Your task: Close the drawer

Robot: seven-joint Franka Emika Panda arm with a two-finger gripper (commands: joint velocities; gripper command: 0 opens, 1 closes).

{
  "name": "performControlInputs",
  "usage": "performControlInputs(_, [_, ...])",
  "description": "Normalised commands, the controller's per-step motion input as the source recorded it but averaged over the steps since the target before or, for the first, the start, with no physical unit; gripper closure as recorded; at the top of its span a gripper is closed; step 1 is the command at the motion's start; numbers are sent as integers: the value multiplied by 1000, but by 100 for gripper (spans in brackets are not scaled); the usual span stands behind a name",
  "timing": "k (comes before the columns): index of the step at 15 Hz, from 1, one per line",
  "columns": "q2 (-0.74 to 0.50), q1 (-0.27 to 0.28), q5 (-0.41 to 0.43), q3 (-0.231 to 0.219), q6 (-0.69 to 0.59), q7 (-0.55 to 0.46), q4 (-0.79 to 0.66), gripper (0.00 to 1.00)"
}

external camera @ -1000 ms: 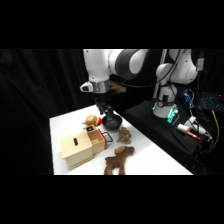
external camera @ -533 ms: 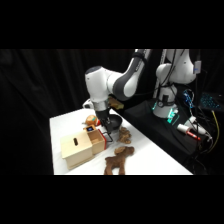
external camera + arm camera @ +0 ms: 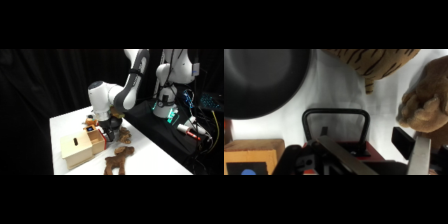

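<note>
Here the tool (image 3: 104, 134), grip state unclear, sits at the boxy pale-wood drawer (image 3: 98, 141) beside a fuzzy brown plush (image 3: 117, 161).

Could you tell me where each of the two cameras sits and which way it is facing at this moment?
Side view: beside the table, looking across and down at the pale wooden box; the arm shows, with its gripper low at the box's drawer end.
Wrist view: on the wrist, looking past the gripper at the tabletop; black linkage and fingers show.
Both show the gripper and the red drawer front.
</note>
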Motion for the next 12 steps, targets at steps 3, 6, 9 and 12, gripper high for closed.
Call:
performControlInputs(3, [221,-79,112,104,313,-55,162,0])
performControlInputs(6, [223,-58,55,65,226,-15,213,0])
performControlInputs(9, [170,-30,9,28,195,18,212,0])
performControlInputs(12, [78,-4,-28,6,114,31,227,0])
